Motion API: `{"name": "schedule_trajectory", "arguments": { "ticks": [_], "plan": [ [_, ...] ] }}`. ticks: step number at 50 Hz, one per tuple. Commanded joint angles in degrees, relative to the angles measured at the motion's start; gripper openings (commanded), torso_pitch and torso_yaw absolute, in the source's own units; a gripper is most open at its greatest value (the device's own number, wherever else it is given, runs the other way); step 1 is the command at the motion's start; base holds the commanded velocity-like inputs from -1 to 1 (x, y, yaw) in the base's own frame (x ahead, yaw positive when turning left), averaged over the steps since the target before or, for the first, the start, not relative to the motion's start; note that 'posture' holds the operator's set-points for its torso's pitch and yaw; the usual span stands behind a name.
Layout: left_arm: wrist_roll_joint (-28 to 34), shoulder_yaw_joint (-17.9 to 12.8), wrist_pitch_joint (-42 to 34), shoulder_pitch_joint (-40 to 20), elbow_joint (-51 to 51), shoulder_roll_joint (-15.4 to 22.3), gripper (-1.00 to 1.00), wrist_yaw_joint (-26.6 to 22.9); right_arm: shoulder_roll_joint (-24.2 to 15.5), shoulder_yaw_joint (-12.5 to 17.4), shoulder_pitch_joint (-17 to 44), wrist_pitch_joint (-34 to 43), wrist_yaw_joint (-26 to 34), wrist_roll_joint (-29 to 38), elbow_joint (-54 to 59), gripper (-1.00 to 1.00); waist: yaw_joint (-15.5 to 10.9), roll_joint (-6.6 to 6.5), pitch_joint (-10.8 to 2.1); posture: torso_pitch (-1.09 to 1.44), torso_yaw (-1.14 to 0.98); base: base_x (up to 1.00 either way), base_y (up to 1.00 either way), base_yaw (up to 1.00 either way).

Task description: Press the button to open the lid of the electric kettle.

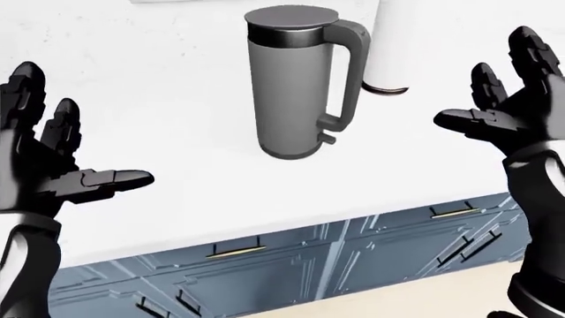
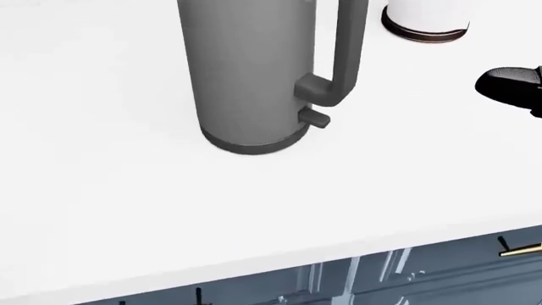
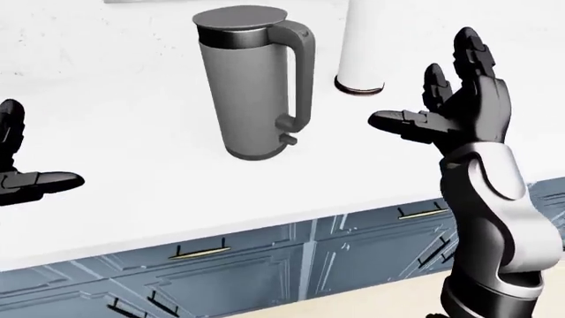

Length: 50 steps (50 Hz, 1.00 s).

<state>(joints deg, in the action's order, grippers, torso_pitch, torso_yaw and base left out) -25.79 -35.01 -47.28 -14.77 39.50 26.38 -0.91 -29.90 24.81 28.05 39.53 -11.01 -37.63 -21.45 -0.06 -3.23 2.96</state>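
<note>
We see a tall grey cylindrical electric kettle [image 1: 291, 86] standing upright on a white countertop [image 1: 177, 119]. Its flat lid [image 1: 289, 17] sits closed on a dark band at the top. A grey loop handle [image 1: 353, 73] runs down the kettle's right side, and a small grey switch tab [image 2: 315, 118] projects just below the handle's lower joint, near the base.

To the right of the kettle and farther away, we note a white cylindrical container with a dark ring at its base [image 3: 359, 53]. It stands apart from the kettle, just beyond the handle.

Our left hand [image 1: 53, 165], a black multi-fingered unit, is raised at the left of the left-eye view. Its fingers [image 1: 66, 122] are spread wide and the thumb points toward the kettle. It holds nothing and is well apart from the kettle.

Our right hand [image 3: 459, 106], also black, is raised to the right of the kettle with its fingers [image 3: 472, 53] extended upward and the thumb pointing left. It is fully spread, grips nothing, and does not touch the kettle or the container. A white and black forearm [image 3: 495, 218] supports it.

Below the countertop edge we see blue-grey panelled cabinet fronts [image 1: 291, 265] with slim brass bar handles [image 1: 235, 250].
</note>
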Motion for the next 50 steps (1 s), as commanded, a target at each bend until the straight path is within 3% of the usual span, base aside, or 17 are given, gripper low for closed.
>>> {"name": "schedule_trajectory", "arguments": {
  "ticks": [1, 5, 8, 10, 12, 13, 14, 15, 17, 21, 23, 25, 26, 31, 35, 41, 50],
  "plan": [
    [0.0, -0.4, 1.1, -1.0, 1.5, 0.8, 1.00, 0.1, -1.4, 1.0, 1.6, -1.4, 0.2, -0.1, -1.4, 1.00, 0.3, -0.95, -1.26, 0.00, 0.00, 0.17, 0.00, 0.00],
    [-0.2, -0.5, 1.0, -1.0, 1.7, 0.9, 1.00, 0.2, -1.4, 1.0, 1.7, -1.4, 0.2, -0.2, -1.3, 1.00, -0.3, 0.64, -1.67, 0.00, 0.00, 0.17, 0.00, 0.00],
    [-0.2, -0.6, 1.1, -1.0, 1.6, 1.0, 1.00, 0.1, -1.5, 1.0, 1.7, -1.4, 0.2, -0.2, -1.4, 1.00, -0.6, 2.42, -1.06, 0.00, 0.00, 0.18, 0.00, 0.00],
    [-0.3, -0.7, 1.1, -1.0, 1.6, 1.0, 1.00, 0.1, -1.5, 1.0, 1.7, -1.4, 0.1, -0.2, -1.4, 1.00, -0.8, 4.23, -1.18, 0.00, 0.00, 0.17, 0.00, 0.00],
    [-0.3, -0.6, 1.1, -1.0, 1.6, 1.0, 1.00, 0.1, -1.5, 1.0, 1.6, -1.4, 0.1, -0.2, -1.5, 1.00, -0.8, 7.77, -2.03, 0.00, 0.00, 0.18, 0.00, 0.00],
    [-0.3, -0.7, 1.1, -1.0, 1.5, 1.0, 1.00, 0.1, -1.4, 0.9, 1.6, -1.4, 0.1, -0.2, -1.5, 1.00, -0.1, 5.29, -1.28, 0.00, 0.00, 0.17, 0.00, 0.00],
    [-0.4, -0.7, 1.1, -1.1, 1.6, 1.1, 1.00, 0.1, -1.5, 0.9, 1.7, -1.4, 0.1, -0.2, -1.5, 1.00, -0.3, 6.26, -1.19, 0.00, 0.00, 0.18, 0.00, 0.00],
    [-0.4, -0.7, 1.0, -1.1, 1.6, 1.1, 1.00, 0.2, -1.5, 0.9, 1.8, -1.4, 0.1, -0.2, -1.4, 1.00, -0.1, 6.17, -1.16, 0.00, 0.00, 0.18, 0.00, 0.00],
    [-0.5, -0.8, 0.8, -1.3, 1.7, 1.2, 1.00, 0.3, -1.5, 1.0, 1.9, -1.2, 0.0, -0.3, -1.4, 1.00, 0.1, 5.43, -1.47, 0.00, 0.00, 0.17, 0.00, 0.00],
    [-0.8, -0.8, 0.6, -1.4, 1.8, 1.4, 1.00, 0.5, -1.8, 1.1, 2.2, -1.2, -0.2, -0.5, -1.2, 1.00, 0.4, 3.17, -0.58, 0.00, 0.00, 0.18, 0.00, 0.00],
    [-0.9, -0.9, 0.5, -1.4, 1.8, 1.5, 1.00, 0.5, -1.8, 1.0, 2.2, -1.5, -0.1, -0.3, -0.9, 1.00, 0.7, 1.27, -0.67, 0.00, 0.00, 0.17, 0.00, 0.00],
    [-1.0, -0.9, 0.5, -1.4, 2.0, 1.5, 1.00, 0.6, -1.8, 0.9, 2.3, -1.9, -0.4, 0.1, -0.2, 1.00, 0.8, -2.41, -1.67, 0.00, 0.00, 0.12, 0.00, 0.00],
    [-1.0, -0.9, 0.5, -1.3, 1.9, 1.5, 1.00, 0.6, -1.8, 1.1, 2.3, -1.9, -0.4, 0.0, -0.2, 1.00, 0.2, 0.14, -0.49, 0.00, 0.00, 0.00, 0.00, 0.00],
    [-1.7, -1.3, 1.0, -1.7, 1.8, 1.1, 1.00, 1.2, -2.0, 1.4, 2.2, -1.6, -0.8, -1.2, -0.5, 1.00, -0.1, 3.46, -0.53, 0.00, 0.00, 0.00, 0.00, 0.00],
    [0.6, 0.9, 3.8, 0.2, 2.9, 1.6, 1.00, -0.6, -2.6, 0.9, 2.3, -2.6, -0.5, 1.0, 0.7, 1.00, -0.2, 3.30, -1.27, 0.00, 0.00, 0.00, 0.00, 0.00],
    [3.1, -0.4, 6.4, 1.0, 4.0, -0.2, 1.00, -4.3, -3.0, 1.2, 2.6, -2.6, 0.0, 2.3, 2.2, 1.00, -0.1, 3.33, -1.36, 0.00, 0.00, 0.00, 0.00, 0.00],
    [1.5, -1.3, 6.0, 0.7, 4.6, -0.4, 1.00, -4.7, -3.4, 1.3, 3.1, -2.5, 0.0, 2.6, 3.1, 1.00, -0.1, 3.45, -1.07, 0.00, 0.00, 0.00, 0.00, 0.00]
  ]
}}
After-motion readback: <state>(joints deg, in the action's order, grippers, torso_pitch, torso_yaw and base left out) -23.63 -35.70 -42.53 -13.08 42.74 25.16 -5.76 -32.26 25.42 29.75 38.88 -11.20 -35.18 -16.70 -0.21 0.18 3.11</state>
